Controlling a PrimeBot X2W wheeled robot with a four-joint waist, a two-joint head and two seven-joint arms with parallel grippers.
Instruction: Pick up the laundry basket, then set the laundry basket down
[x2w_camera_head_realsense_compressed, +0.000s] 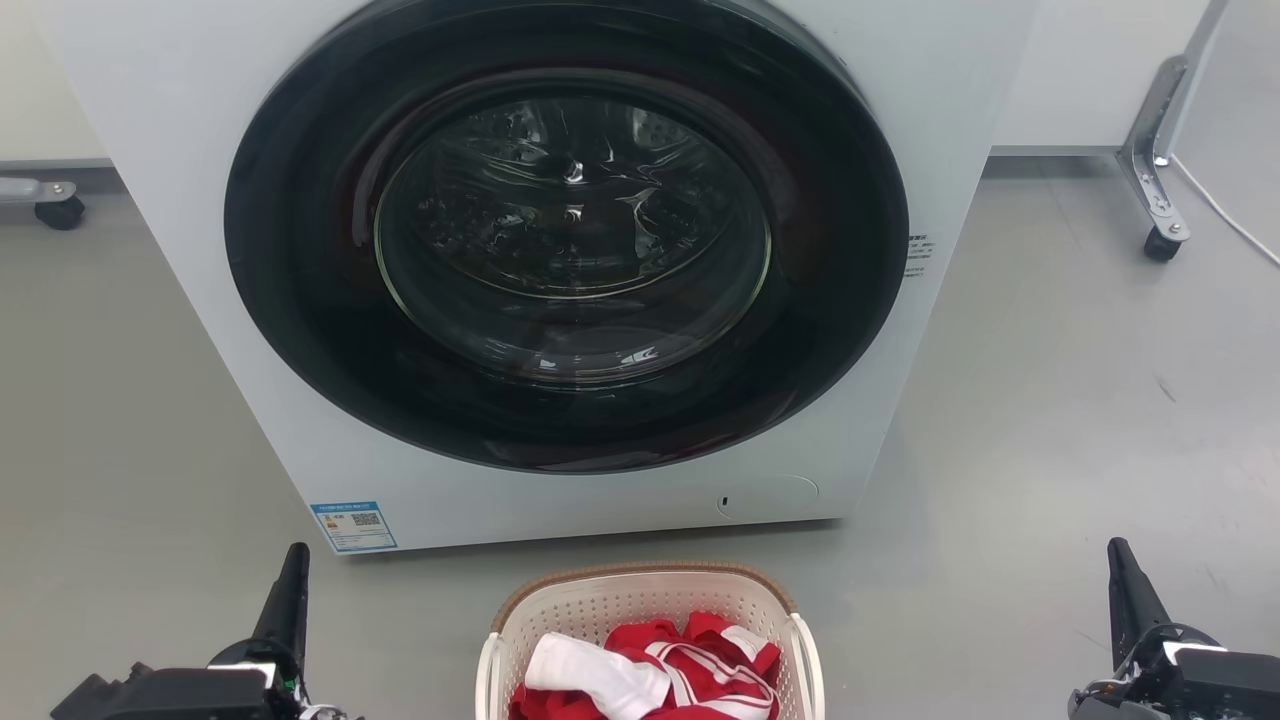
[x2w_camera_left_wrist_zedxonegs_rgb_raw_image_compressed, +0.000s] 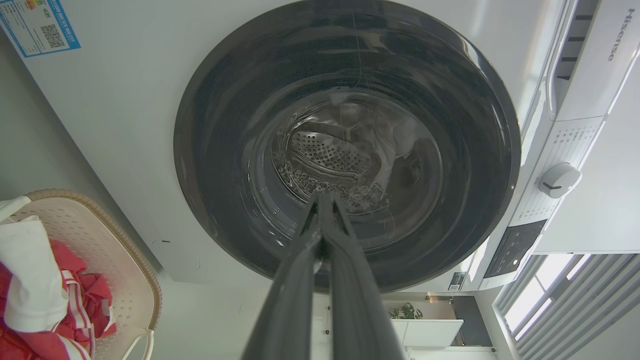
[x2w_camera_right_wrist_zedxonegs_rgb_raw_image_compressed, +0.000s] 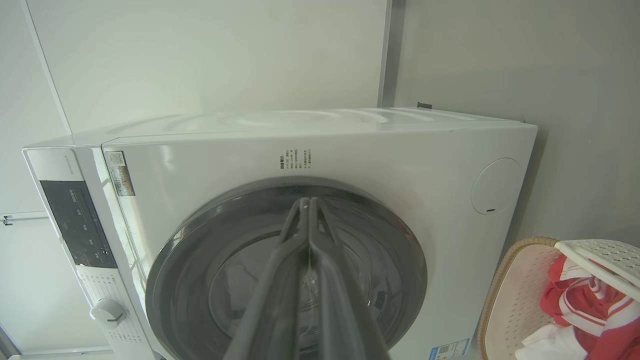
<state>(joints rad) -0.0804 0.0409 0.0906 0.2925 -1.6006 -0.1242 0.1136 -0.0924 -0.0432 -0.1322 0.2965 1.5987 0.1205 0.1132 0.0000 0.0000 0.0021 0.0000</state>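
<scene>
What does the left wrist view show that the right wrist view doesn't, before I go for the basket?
Left wrist view, not right: the left pincer, fingers together; the perforated drum through the door glass; the Hisense lettering; window blinds.
Right wrist view, not left: the right pincer, fingers together; the top panel of the washing machine.
Both: the machine's dark round door, its dial, blue label, and the laundry basket with red and white clothes inside.
</scene>
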